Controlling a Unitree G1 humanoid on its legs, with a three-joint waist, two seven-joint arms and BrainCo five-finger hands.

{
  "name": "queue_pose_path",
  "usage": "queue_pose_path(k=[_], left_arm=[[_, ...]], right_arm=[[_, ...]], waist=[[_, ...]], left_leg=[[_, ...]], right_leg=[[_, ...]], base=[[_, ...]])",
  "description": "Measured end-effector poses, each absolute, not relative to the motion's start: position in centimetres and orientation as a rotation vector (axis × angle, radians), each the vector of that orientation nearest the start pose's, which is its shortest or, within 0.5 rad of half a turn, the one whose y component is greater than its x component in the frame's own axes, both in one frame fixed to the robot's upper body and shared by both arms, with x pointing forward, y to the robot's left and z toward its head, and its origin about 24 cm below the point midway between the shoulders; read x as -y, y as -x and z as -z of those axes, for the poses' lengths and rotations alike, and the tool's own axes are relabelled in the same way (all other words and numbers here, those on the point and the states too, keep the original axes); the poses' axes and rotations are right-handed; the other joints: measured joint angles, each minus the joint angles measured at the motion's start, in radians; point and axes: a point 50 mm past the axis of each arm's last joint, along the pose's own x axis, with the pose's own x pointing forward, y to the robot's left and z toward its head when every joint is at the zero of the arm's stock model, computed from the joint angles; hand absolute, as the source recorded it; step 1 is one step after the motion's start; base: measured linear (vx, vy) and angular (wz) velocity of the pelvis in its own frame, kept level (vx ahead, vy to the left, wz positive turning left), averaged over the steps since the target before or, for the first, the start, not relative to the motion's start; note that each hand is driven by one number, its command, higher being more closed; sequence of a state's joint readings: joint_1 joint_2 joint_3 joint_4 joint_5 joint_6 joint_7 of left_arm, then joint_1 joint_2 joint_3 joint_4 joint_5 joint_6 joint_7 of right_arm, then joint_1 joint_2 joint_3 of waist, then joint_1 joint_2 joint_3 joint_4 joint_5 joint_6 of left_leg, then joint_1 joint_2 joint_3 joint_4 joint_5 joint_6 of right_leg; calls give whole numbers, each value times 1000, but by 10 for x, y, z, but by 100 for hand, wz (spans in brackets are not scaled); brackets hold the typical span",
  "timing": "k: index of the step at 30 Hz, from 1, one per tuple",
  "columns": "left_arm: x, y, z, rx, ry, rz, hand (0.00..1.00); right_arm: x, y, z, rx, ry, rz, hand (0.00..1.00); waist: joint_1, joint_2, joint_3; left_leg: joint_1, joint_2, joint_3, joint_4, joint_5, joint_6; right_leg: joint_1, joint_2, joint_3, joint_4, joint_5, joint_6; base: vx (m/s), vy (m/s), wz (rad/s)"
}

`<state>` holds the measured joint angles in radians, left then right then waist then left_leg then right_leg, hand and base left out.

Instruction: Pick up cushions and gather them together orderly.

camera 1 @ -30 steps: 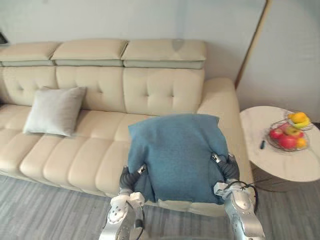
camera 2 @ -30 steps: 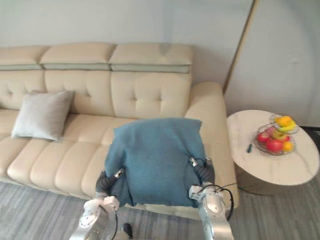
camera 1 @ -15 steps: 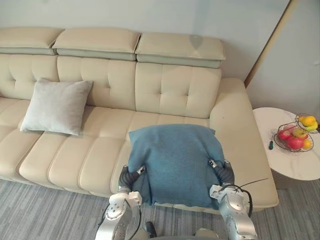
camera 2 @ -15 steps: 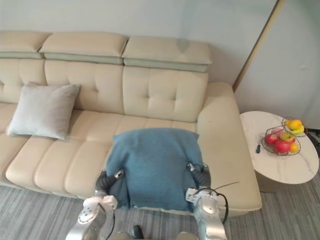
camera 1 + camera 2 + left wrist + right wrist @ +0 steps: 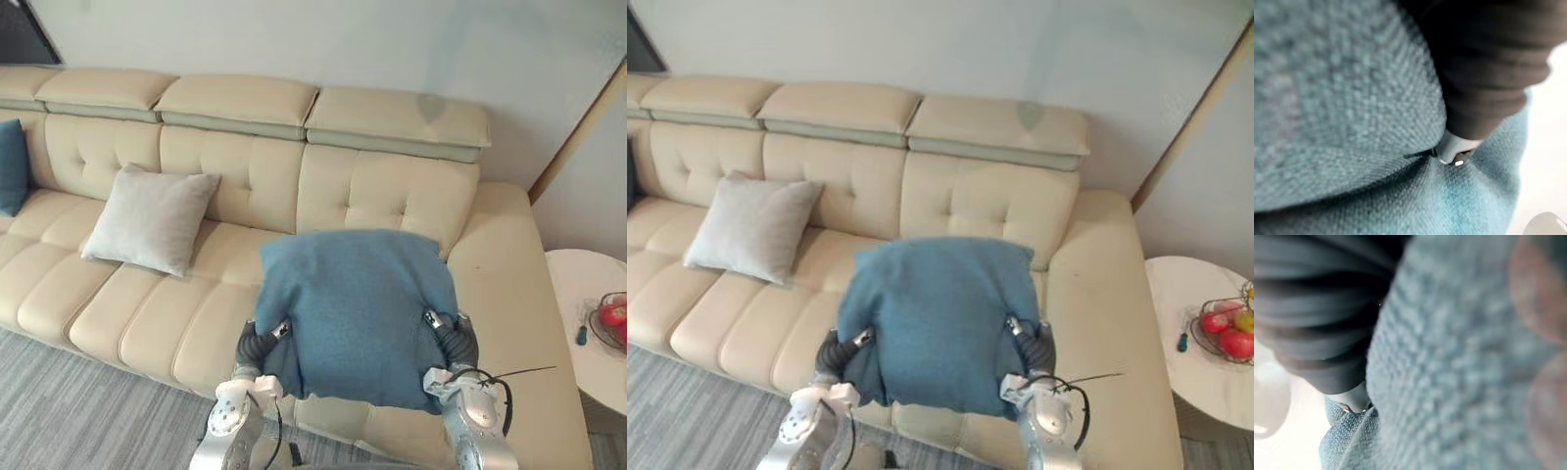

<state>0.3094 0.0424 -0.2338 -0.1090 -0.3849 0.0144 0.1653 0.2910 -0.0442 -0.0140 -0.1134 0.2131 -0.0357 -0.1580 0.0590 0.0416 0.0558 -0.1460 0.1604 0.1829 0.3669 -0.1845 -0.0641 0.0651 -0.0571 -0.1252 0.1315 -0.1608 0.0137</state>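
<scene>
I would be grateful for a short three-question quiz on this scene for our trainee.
1. Fill in: the basket on the table holds ____.
2. True or false: the grey cushion lies on the table.
3. The blue cushion in front of the robot is: A) flat on the table; B) raised between the left hand and the right hand; C) tucked behind the grey cushion.

Key: 1 fruit. 2 false: it leans against the back of the sofa. 3 B.
</scene>
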Motion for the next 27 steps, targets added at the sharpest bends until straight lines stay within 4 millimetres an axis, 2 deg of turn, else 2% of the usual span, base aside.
queue_pose_path(k=[1, 4, 6, 8, 15, 17, 21, 24, 27], left_arm=[[-125, -184, 3, -267, 351, -45, 100], [-128, -179, 8, -289, 328, -45, 100], [-128, -175, 10, -304, 321, -42, 100], [-129, -173, 11, -313, 307, -35, 100], [-123, -180, 7, -284, 241, 0, 100], [-121, -191, 2, -255, 214, -2, 100], [-117, -231, -16, -156, 141, -33, 100], [-115, -261, -48, -26, 135, -81, 100], [-111, -293, -91, 131, 134, -121, 100]], right_arm=[[185, -189, -8, -142, -143, 264, 100], [183, -186, -4, -170, -138, 267, 100], [181, -183, -2, -181, -118, 271, 100], [180, -180, 1, -196, -120, 278, 100], [183, -181, 6, -216, 0, 323, 100], [182, -190, 8, -215, 41, 339, 100], [175, -227, -11, -117, 73, 355, 100], [169, -261, -43, 22, 85, 362, 100], [168, -298, -90, 192, 105, 389, 100]], waist=[[-1, -9, -3], [-2, -50, -1], [-2, -60, -8], [-3, -64, -10], [-12, -71, -23], [-12, -74, -23], [-11, -72, 1], [-4, -72, 22], [2, -72, 40]], left_leg=[[23, -26, 3, -56, 10, -10], [43, -55, 46, -86, 19, -1], [54, -62, 62, -103, 20, 1], [81, -71, 82, -141, 29, 8], [91, -79, 117, -251, 86, -2], [67, -77, 129, -262, 97, -2], [-27, -60, 144, -261, 127, 11], [-122, -57, 159, -257, 149, 24], [-223, -60, 158, -244, 176, 36]], right_leg=[[0, -18, 9, -12, 6, 11], [-6, -50, 34, -30, 15, 26], [-14, -56, 49, -30, 20, 34], [-19, -63, 60, -31, 20, 35], [-74, -53, 105, -52, 40, 39], [-102, -46, 116, -66, 59, 37], [-205, -30, 143, -67, 117, 36], [-310, -27, 156, -58, 146, 40], [-417, -32, 161, -29, 154, 47]], base=[[89, 234, -21], [34, 139, -28], [9, 79, -26], [-4, 41, -27], [-12, -17, -19], [-13, -10, -20], [-69, -5, -20], [-138, 0, -12], [-161, 11, 4]])
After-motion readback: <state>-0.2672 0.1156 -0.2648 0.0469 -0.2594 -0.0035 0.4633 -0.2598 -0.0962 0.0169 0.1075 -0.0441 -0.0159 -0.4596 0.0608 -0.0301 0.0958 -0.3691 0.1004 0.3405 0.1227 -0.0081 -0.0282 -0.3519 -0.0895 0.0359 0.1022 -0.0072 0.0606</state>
